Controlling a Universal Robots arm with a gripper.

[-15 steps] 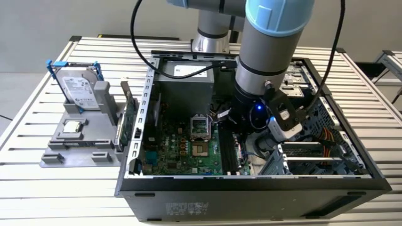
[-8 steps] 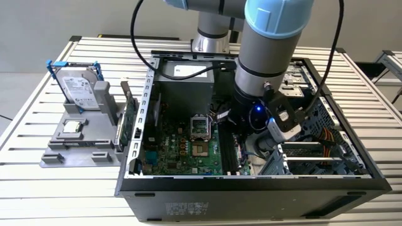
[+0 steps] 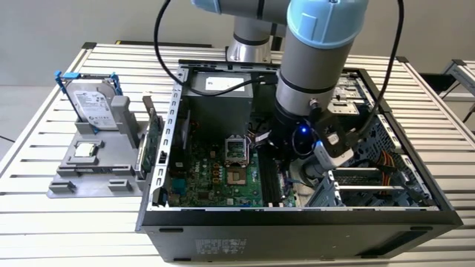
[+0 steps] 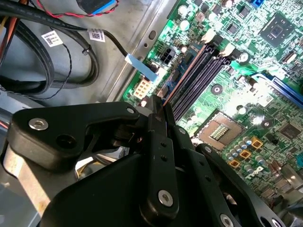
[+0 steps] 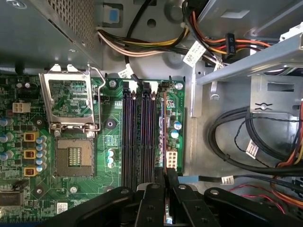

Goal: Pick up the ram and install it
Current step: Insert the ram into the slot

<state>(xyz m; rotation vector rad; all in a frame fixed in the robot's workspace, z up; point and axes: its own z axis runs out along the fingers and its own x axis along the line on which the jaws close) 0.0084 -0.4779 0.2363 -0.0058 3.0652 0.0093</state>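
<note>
**RAM stick clamped edge-on over the memory slots**

In the second wrist view the black gripper [image 4: 160, 109] is seen with its two fingers [image 4: 156, 124] drawn almost together, only a narrow gap being left between them. In that gap a thin, long circuit-board stick, the ram [image 4: 182, 78], is pinched edge-on; its narrow edge is seen running from the fingertips toward the upper right of the frame, along the outermost of the long black memory slots [image 4: 201, 75]. Whether the stick is fully seated in the slot cannot be told.

In the first wrist view the same grasp is shown at the lower centre: the fingers [image 5: 171, 178] are closed on the ram [image 5: 164, 127], which stands just right of the parallel black memory slots [image 5: 138, 132].

These slots are set on the green motherboard [image 5: 113, 142], with the open silver processor socket [image 5: 71, 156] at their left.

In the exterior view the grey-and-blue arm [image 3: 315, 61] is lowered into the open black computer case [image 3: 297, 225].
</note>
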